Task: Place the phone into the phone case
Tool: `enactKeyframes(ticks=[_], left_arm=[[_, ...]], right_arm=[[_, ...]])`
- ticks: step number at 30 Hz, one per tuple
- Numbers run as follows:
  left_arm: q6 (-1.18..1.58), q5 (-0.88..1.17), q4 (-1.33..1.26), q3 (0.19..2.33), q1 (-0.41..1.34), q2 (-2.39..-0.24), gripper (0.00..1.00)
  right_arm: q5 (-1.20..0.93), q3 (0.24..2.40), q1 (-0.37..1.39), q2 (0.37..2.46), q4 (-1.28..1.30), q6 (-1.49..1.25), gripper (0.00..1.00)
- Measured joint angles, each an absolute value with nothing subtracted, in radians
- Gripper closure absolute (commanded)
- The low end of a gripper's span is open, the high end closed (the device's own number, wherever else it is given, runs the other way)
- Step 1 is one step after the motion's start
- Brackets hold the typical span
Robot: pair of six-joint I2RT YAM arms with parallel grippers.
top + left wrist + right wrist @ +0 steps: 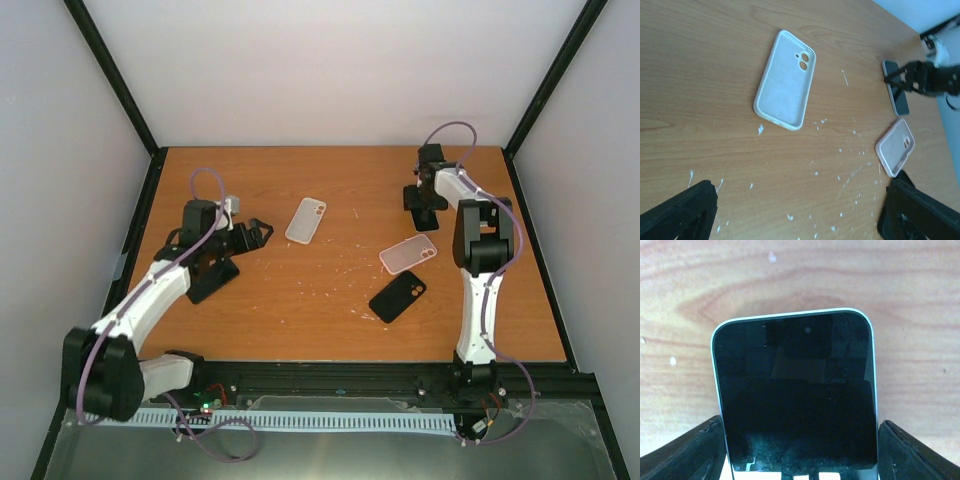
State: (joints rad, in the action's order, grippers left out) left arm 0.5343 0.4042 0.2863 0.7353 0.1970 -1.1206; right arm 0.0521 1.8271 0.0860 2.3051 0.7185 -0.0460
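We find right gripper (800, 432) straddling phone (795, 390), clamping unconfirmed; left gripper (800, 189) gapes empty. Seat 2 fingers squarely before lifting.

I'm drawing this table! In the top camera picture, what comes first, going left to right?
Left gripper → white case → pink case. The black case overlaps the pink one sideways, so it is left out.

Loads of open table (300, 300) all around the white case (306, 220). The pink case (408, 254) and black case (397, 296) lie just beside each other, barely a gap between.
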Motion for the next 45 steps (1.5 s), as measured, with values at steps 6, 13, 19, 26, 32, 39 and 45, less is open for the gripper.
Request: enactKeyframes(ticks=[6, 13, 19, 26, 32, 39, 45], left_arm=[[0.566, 0.379, 0.189, 0.860, 0.197, -1.371, 0.17], [0.546, 0.373, 0.046, 1.022, 0.197, -1.682, 0.29], [0.520, 0.412, 0.022, 1.123, 0.198, -1.908, 0.35], [0.504, 0.470, 0.015, 1.125, 0.203, -1.982, 0.46], [0.501, 0.496, 0.015, 1.125, 0.224, -1.991, 0.54], [0.502, 0.482, 0.019, 1.125, 0.266, -1.993, 0.62], [0.506, 0.449, 0.027, 1.122, 0.297, -1.993, 0.87]], right_arm=[[0.076, 1.740, 0.087, 2.252, 0.700, -0.073, 0.29], [0.134, 1.674, 0.087, 2.203, 0.713, -0.126, 0.30], [0.151, 1.643, 0.087, 2.156, 0.738, -0.169, 0.32], [0.144, 1.542, 0.096, 2.028, 0.736, -0.204, 0.34], [0.142, 1.489, 0.108, 1.972, 0.736, -0.211, 0.35], [0.142, 1.477, 0.116, 1.962, 0.738, -0.212, 0.36], [0.134, 1.445, 0.146, 1.906, 0.742, -0.220, 0.36]])
